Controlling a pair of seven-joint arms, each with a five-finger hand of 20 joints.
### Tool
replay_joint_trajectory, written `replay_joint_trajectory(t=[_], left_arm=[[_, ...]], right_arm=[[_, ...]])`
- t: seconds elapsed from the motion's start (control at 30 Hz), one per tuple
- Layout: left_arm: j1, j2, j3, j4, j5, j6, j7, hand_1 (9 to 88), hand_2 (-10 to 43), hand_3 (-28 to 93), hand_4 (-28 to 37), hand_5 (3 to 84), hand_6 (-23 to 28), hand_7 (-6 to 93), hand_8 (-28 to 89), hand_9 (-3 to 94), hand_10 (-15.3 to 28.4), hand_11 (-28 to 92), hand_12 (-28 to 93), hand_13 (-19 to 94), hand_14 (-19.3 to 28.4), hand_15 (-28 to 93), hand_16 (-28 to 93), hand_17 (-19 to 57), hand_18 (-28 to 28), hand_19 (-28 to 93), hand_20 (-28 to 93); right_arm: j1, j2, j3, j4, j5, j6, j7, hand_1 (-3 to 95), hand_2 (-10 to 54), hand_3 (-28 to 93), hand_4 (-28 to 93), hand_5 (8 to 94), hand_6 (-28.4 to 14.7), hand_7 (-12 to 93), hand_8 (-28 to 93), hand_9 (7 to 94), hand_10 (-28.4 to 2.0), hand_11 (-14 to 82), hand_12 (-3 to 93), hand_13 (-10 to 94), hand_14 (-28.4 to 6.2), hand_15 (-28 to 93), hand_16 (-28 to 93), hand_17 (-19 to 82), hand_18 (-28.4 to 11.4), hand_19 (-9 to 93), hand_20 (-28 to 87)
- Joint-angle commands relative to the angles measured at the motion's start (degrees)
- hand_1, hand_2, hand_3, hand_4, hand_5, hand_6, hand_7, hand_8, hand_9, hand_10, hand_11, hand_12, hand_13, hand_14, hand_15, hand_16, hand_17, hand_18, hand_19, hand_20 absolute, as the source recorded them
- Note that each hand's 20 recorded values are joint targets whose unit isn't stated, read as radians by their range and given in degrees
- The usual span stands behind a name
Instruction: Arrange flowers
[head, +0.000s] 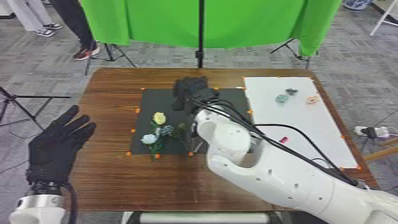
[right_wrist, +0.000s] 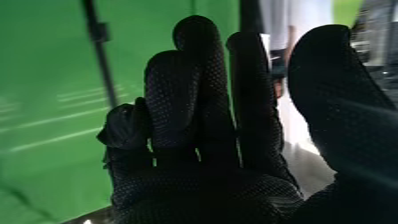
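Observation:
In the head view my right hand (head: 193, 90) is over the far part of the black mat (head: 158, 105), beyond the flowers. The right wrist view shows that hand (right_wrist: 209, 130) with its fingers extended, the thumb apart and nothing held. On the mat's left part lie a pale yellow flower (head: 160, 118) and light blue-white flowers (head: 149, 139) with green stems. Small flower-like pieces, a green one (head: 282, 98), a dark one (head: 291, 91) and a peach one (head: 312, 100), are on the white sheet (head: 275, 117). My left hand (head: 62, 145) is open left of the table.
The brown table (head: 107, 175) has small orange markers around the mat and sheet. A small red item (head: 284, 139) lies on the white sheet beside my right arm. Beyond the far edge stand a green backdrop (head: 240, 25) and its black stand pole (head: 201, 55).

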Motion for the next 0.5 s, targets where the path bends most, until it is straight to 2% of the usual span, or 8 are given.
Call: replay_joint_trajectory(t=[0.03,0.13,0.23,0.27,0.33,0.37,0.4,0.5], left_arm=[[0.79,0.74,1.87,0.56,-1.77,0.83,1.73,24.2,6.5,80,-23.3,40.8,11.1,11.9,-9,35.8,20.5,27,12,26,27.3,54,-8,-9.0,25.4,54,18],[1.13,0.44,2.08,0.65,-1.70,0.81,1.58,24.1,6.5,81,-23.3,40.6,11.0,11.9,-8,35.7,20.4,27,12,26,27.3,54,-8,-9.0,25.4,54,18],[1.69,1.12,2.51,0.63,-2.43,1.21,2.22,24.0,6.5,81,-23.2,40.6,10.9,12.0,-8,35.7,20.4,27,12,26,27.2,54,-8,-9.0,25.4,54,18],[1.64,0.93,2.59,0.70,-2.34,1.20,2.07,23.9,6.5,81,-23.2,40.6,10.9,12.0,-8,35.7,20.4,27,12,26,27.2,54,-8,-9.0,25.4,54,18],[1.67,2.08,3.25,0.84,-3.31,1.66,3.02,23.9,6.5,81,-23.2,40.5,10.9,12.0,-9,35.7,20.4,27,12,26,27.2,54,-8,-9.0,25.4,54,18],[1.43,1.78,3.23,0.90,-3.09,1.44,2.51,24.0,6.5,81,-23.2,40.5,10.9,12.0,-9,35.7,20.4,27,12,26,27.2,54,-8,-9.0,25.5,54,18],[1.64,2.20,3.57,0.89,-3.40,1.63,3.24,23.9,6.5,81,-23.2,40.5,10.9,12.0,-9,35.6,20.5,27,12,26,27.2,54,-8,-9.0,25.5,54,18],[1.05,3.07,4.30,1.09,-3.99,1.79,3.86,23.8,6.5,81,-23.3,40.4,10.9,12.0,-9,35.6,20.5,27,12,25,27.3,54,-8,-9.0,25.5,54,18]], right_arm=[[3.89,12.90,2.75,0.81,5.20,6.82,7.61,37.0,-9.5,78,-28,63.4,1.7,14,-13,67.5,-15.3,35.7,15.4,54,-15.3,81,12,22,-23.3,92,55],[3.54,17.14,4.92,2.52,8.34,7.99,10.52,36.7,-9.5,79,-28,62.4,1.3,14,-13,66.4,-15.5,31.9,14.7,53,-15.2,79,11,22,-23.3,92,55],[4.35,20.59,4.69,5.09,10.60,9.43,13.20,36.5,-9.5,79,-28,61.0,1.1,14,-13,64.6,-16.1,28.3,14.3,52,-15.6,78,10,22,-23.2,92,54],[3.93,21.09,5.59,5.94,11.17,9.24,13.34,36.3,-9.5,79,-28,60.6,0.9,14,-13,64.1,-16.4,27.7,14.2,52,-15.6,78,10,22,-23.2,92,54],[5.65,22.87,3.45,7.51,12.35,10.84,14.15,36.0,-9.5,80,-28,60.2,0.8,14,-13,63.6,-16.4,27.2,14.2,52,-15.6,77,10,21,-23.1,92,54],[5.54,23.17,3.65,8.26,12.05,10.59,14.39,36.0,-9.5,80,-28,60.0,0.8,14,-13,63.3,-16.6,26.8,14.2,52,-15.5,77,10,21,-23.0,92,54],[6.18,23.55,3.00,9.03,12.61,10.82,14.42,35.9,-9.5,80,-28,59.8,0.8,14,-13,63.0,-16.6,26.5,14.2,51,-15.5,77,10,21,-23.0,92,54],[6.37,24.52,2.89,10.53,13.40,10.08,15.43,35.4,-9.5,81,-28,58.7,1.2,15,-13,62.2,-16.4,25.9,14.2,51,-15.3,77,9,21,-22.8,92,54]])
